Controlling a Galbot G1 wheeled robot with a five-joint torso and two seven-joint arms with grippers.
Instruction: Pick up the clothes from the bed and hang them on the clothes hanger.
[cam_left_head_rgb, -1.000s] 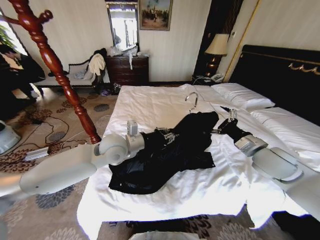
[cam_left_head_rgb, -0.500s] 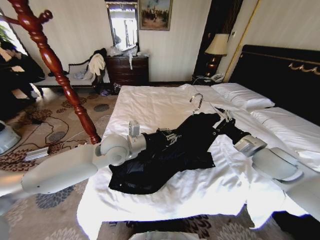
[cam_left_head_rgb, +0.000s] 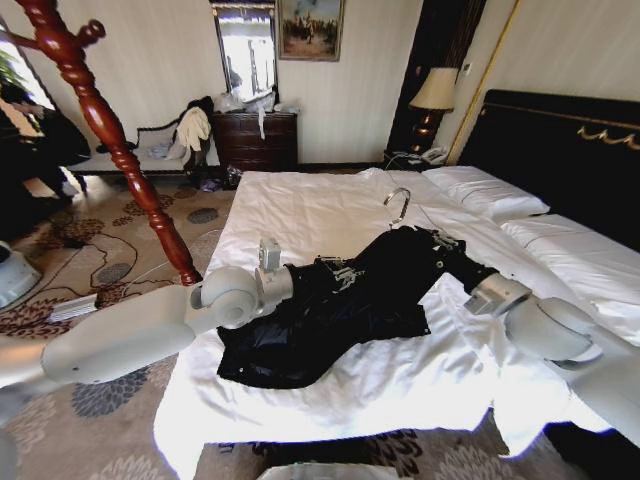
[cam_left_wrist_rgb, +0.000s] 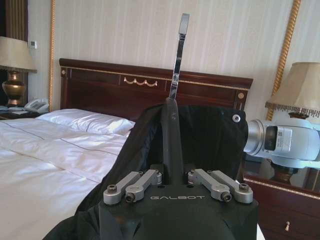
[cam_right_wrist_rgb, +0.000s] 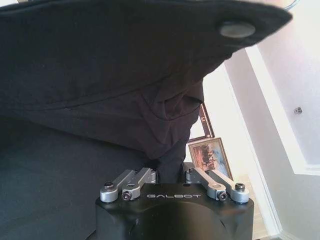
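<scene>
We see the bed (cam_left_head_rgb: 300, 210) first, wide and white, and on it lies the clothes (cam_left_head_rgb: 330, 310), one black garment with its long axis going from the near left corner up toward the pillows on the right. The clothes hanger (cam_left_head_rgb: 399, 207) is at the far, upper end of the garment, its silver hook standing up above the collar.

Our left gripper (cam_left_head_rgb: 335, 271) is over the middle of the garment. In the left wrist view this left gripper (cam_left_wrist_rgb: 172, 175) is pressed together on the black neck of the hanger (cam_left_wrist_rgb: 175, 100), with cloth draped around it. Our right gripper (cam_left_head_rgb: 445, 243) is at the collar end, the arm nearest to the hook. In the right wrist view the right gripper (cam_right_wrist_rgb: 172, 172) pinches a fold of the black cloth (cam_right_wrist_rgb: 100, 75).

We judge the next move depends on this: the hanger must go further inside the shoulders, along the long axis of the garment.

The word GALBOT is readable on both gripper bodies.
</scene>
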